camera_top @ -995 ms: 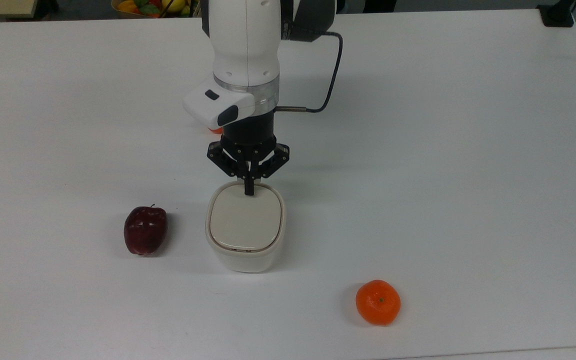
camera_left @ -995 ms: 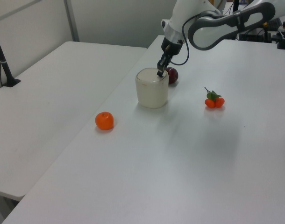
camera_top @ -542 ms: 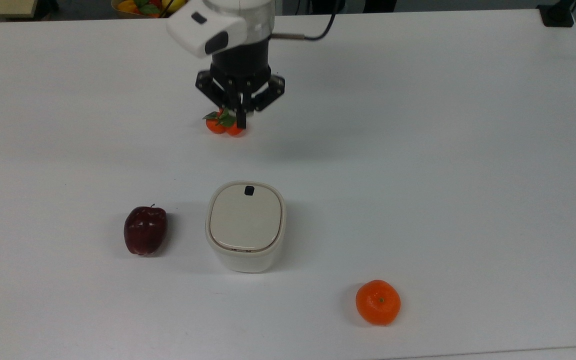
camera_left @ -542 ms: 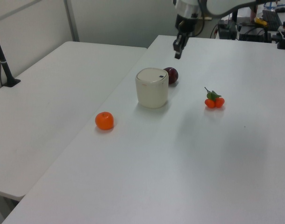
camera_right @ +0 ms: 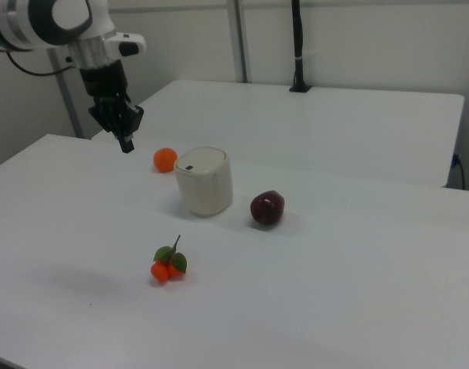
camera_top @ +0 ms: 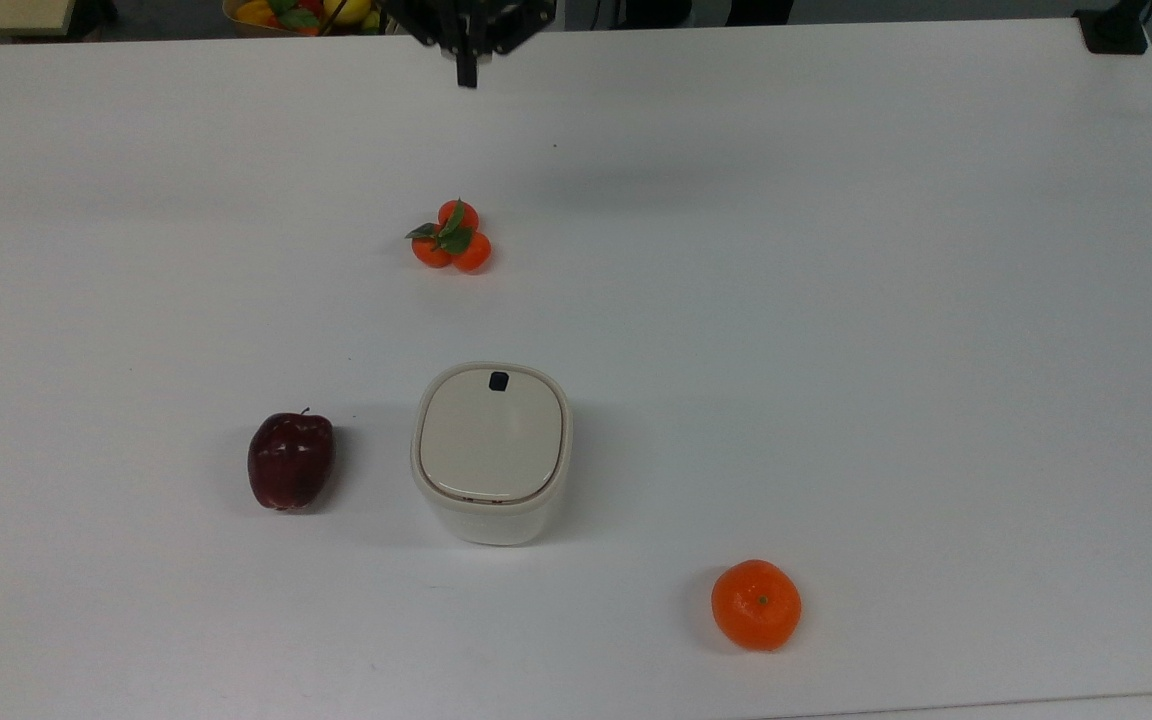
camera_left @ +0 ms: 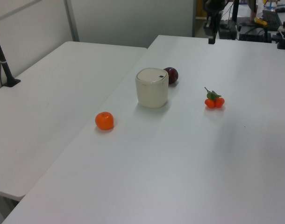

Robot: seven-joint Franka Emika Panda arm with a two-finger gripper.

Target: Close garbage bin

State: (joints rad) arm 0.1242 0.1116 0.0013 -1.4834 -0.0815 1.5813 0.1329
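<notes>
The garbage bin [camera_top: 491,455] [camera_left: 152,87] [camera_right: 204,181] stands on the white table, cream-white with its flat beige lid lying down flush and a small black button [camera_top: 498,380] at the lid's far edge in the top view. My gripper [camera_top: 465,72] [camera_left: 211,40] [camera_right: 126,144] hangs high above the table at the top edge of the top view, far from the bin, fingers shut together with nothing between them.
A dark red apple [camera_top: 290,460] [camera_right: 267,207] lies beside the bin. An orange [camera_top: 756,604] [camera_left: 104,121] sits near the front in the top view. A cluster of small oranges with leaves [camera_top: 451,238] [camera_right: 169,263] lies between bin and arm.
The gripper lifted off the lid's button edge and drew back up and away toward the top view's upper edge. The lid stays down; the small orange cluster is now uncovered.
</notes>
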